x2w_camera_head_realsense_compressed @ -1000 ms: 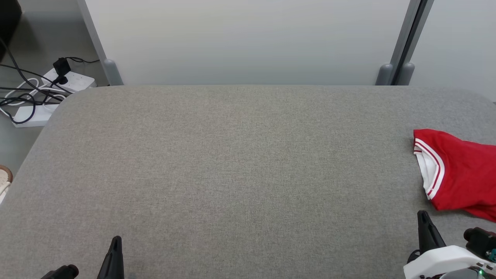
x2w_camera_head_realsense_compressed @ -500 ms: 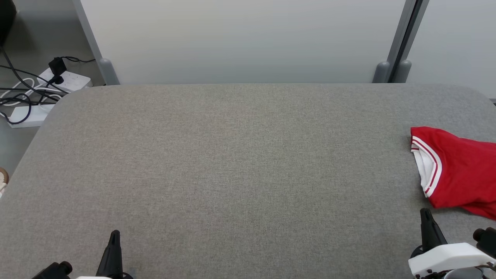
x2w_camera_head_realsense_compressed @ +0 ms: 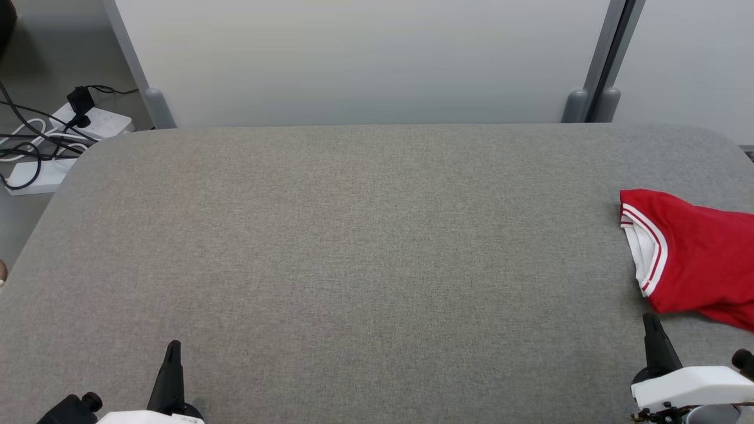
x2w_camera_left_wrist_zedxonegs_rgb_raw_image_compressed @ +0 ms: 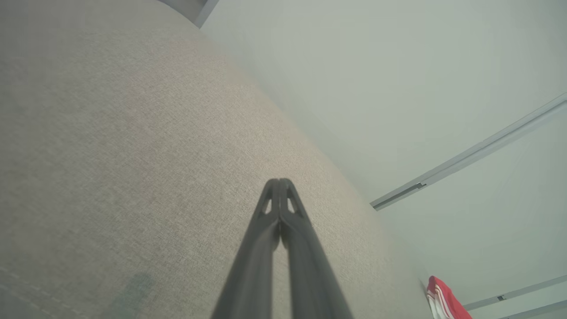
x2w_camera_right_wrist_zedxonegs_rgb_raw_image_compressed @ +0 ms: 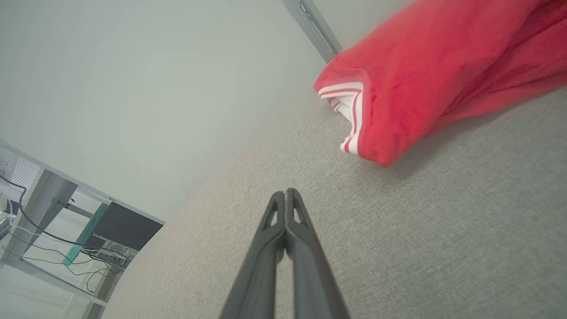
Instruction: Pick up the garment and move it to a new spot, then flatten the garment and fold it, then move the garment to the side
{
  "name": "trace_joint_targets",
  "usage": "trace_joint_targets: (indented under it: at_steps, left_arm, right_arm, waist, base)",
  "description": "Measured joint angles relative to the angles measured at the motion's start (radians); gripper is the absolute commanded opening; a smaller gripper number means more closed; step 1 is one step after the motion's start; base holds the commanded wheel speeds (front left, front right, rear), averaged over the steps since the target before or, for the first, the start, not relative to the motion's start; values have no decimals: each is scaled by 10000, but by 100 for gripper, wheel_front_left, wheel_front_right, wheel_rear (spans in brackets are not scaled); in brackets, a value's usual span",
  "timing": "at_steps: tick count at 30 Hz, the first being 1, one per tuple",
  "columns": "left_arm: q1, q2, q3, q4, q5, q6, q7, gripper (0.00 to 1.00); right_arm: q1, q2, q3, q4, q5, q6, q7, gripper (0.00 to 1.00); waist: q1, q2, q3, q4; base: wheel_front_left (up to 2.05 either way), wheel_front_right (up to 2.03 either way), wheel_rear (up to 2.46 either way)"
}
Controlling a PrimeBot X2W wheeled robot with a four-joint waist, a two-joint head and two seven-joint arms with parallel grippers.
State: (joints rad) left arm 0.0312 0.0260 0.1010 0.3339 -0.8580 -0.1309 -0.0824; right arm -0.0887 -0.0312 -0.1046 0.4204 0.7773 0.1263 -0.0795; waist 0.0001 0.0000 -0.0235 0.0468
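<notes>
The robot's head and both arms shift slightly; the red shirt (x2w_camera_head_realsense_compressed: 695, 259) stays rumpled at the table's (x2w_camera_head_realsense_compressed: 377, 235) right edge. The left claw (x2w_camera_head_realsense_compressed: 172, 346) and right claw (x2w_camera_head_realsense_compressed: 649, 319) hang pinched shut, empty, so the task stands as it was.

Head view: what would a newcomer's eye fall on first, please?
The red garment with white-striped trim, bunched on the right of the grey table, stands out first. Then come the two dark tools at the near edge, both shut: the left tool over bare cloth, the right tool just short of the garment.
</notes>
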Motion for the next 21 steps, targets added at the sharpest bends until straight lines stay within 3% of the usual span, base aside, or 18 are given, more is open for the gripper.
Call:
trace_joint_targets:
  at_steps: [21]
  left_arm:
    - [-217,10,-40,-178,-2280,0,619,0]
  right_arm:
    - [1,-13,-128,-497,2564,-2,577,0]
  waist:
    - [0,0,84,-148]
  base:
    - [0,0,0]
